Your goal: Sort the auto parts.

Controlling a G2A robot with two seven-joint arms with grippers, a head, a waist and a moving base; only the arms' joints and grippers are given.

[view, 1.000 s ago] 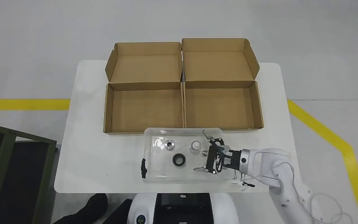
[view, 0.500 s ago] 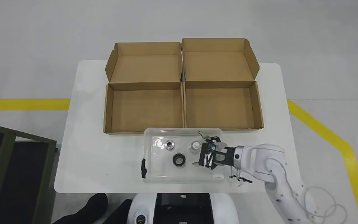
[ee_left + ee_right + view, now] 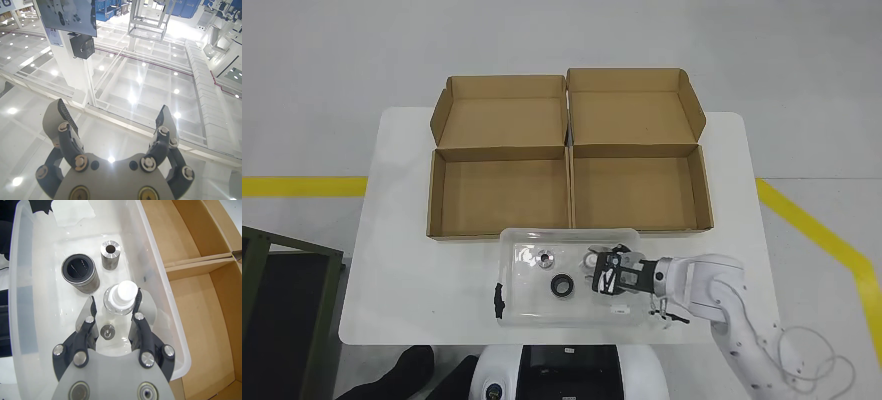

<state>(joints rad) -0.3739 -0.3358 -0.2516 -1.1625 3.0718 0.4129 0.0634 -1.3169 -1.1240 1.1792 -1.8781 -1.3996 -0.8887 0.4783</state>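
Inside the clear plastic bin [image 3: 157, 262] my right gripper [image 3: 116, 294] stands open around a small clear bottle with a white cap [image 3: 124, 292]. One finger [image 3: 139, 298] rests against the bottle's side and the other stands apart from it. A ringed bearing with a black bore [image 3: 80, 273] and a steel bushing [image 3: 111, 255] stand upright just beyond the bottle. A small steel part [image 3: 107, 332] lies under the gripper. From above, the right gripper [image 3: 600, 272] is in the bin's right half, right of the bearing [image 3: 562, 286]. My left gripper [image 3: 111, 106] is open, pointing at the ceiling.
Two open cardboard boxes sit side by side behind the bin, the left box [image 3: 500, 195] and the right box [image 3: 639, 190], both with flaps raised at the back. The bin [image 3: 517, 300] lies near the white table's front edge.
My right gripper has moved left along the bin and now straddles the white-capped bottle. The parts in the bin have not shifted.
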